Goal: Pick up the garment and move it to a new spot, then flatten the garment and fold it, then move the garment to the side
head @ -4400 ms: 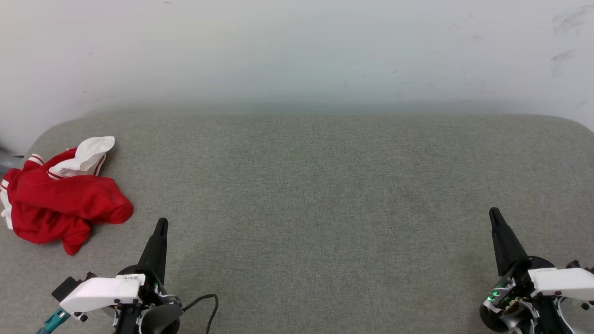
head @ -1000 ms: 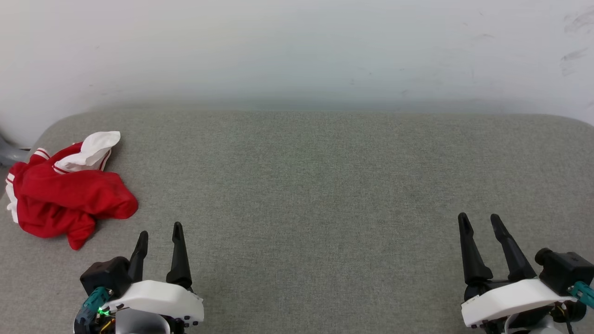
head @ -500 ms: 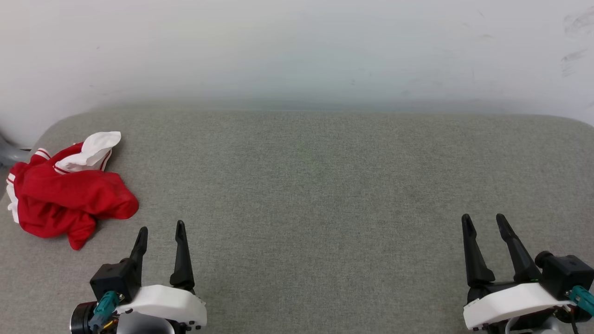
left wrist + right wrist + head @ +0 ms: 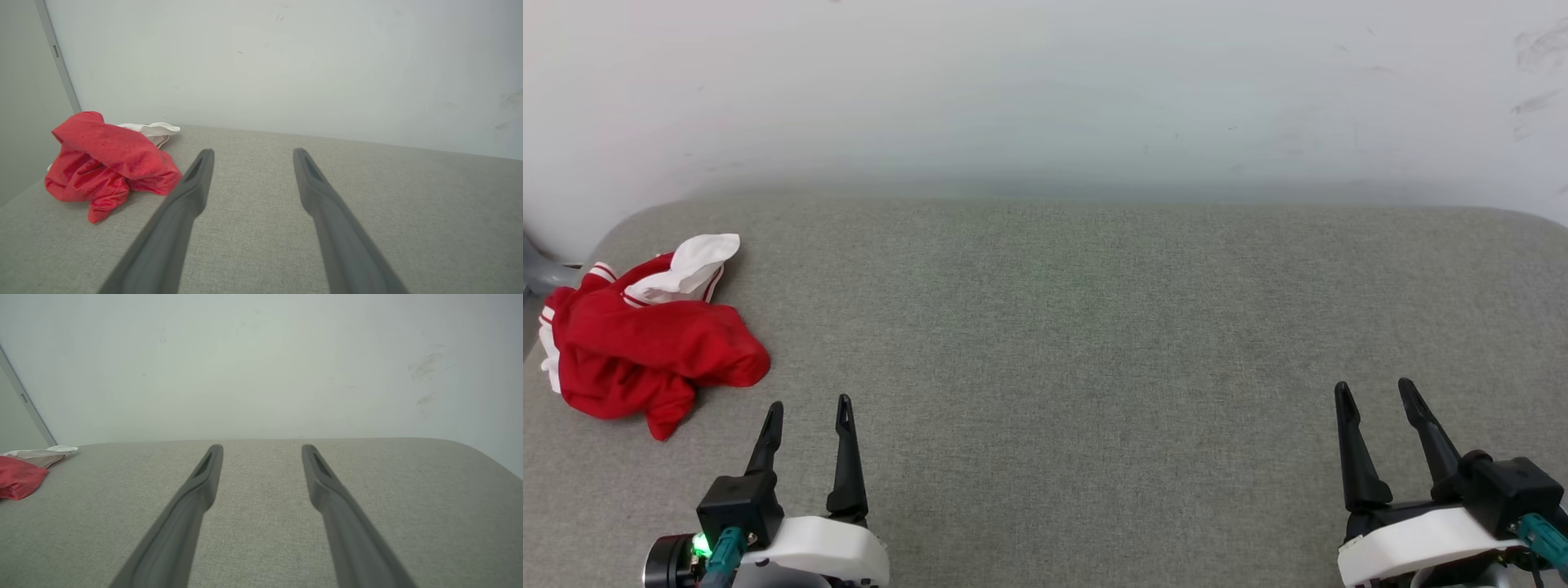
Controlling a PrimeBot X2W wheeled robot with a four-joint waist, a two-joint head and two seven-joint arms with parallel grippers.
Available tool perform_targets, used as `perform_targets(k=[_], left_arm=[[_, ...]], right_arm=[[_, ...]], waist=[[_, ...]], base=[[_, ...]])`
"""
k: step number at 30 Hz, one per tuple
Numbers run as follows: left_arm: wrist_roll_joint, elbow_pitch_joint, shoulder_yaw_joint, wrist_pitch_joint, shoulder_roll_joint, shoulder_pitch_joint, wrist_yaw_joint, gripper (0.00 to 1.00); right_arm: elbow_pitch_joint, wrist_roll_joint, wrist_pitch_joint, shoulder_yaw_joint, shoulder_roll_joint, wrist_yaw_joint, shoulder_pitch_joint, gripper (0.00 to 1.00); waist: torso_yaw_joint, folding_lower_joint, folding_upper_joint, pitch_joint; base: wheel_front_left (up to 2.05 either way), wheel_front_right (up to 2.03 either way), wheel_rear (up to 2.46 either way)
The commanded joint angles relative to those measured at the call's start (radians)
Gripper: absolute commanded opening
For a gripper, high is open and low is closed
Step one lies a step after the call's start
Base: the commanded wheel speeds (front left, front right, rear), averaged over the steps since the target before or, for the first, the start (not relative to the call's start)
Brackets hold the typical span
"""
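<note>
Garment (image 4: 645,343): crumpled red heap at 9 o'clock on the grey cushion (image 4: 1078,327), no clear long axis, white sleeve (image 4: 690,265) pointing toward 1 o'clock; left gripper (image 4: 809,402) and right gripper (image 4: 1373,384) spread wide, holding nothing.

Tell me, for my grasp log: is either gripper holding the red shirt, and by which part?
Nothing is held. The left gripper and right gripper are both open and empty; the garment lies crumpled on the grey surface, apart from both.
</note>
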Motion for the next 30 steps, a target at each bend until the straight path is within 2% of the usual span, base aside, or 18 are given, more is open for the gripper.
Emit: perform_targets(k=[1, 19, 30], left_arm=[[0.016, -0.008, 0.002, -0.009, -0.001, 0.003, -0.002, 1.0], [0.132, -0.003, 0.044, -0.041, -0.031, 0.024, -0.054, 1.0], [0.134, 0.009, 0.068, -0.04, -0.041, 0.022, -0.075, 1.0]], right_arm=[[-0.008, -0.012, -0.007, 0.0, 0.0, 0.0, 0.01, 1.0], [0.003, -0.072, -0.041, 0.005, 0.0, 0.0, 0.019, 1.0], [0.018, -0.017, -0.039, 0.0, 0.0, 0.0, 0.013, 1.0]], waist=[[0.0, 0.0, 0.0, 0.0], [0.004, 0.0, 0.0, -0.003], [0.005, 0.0, 0.0, -0.003]], base=[[0.0, 0.0, 0.0], [0.0, 0.0, 0.0], [0.0, 0.0, 0.0]])
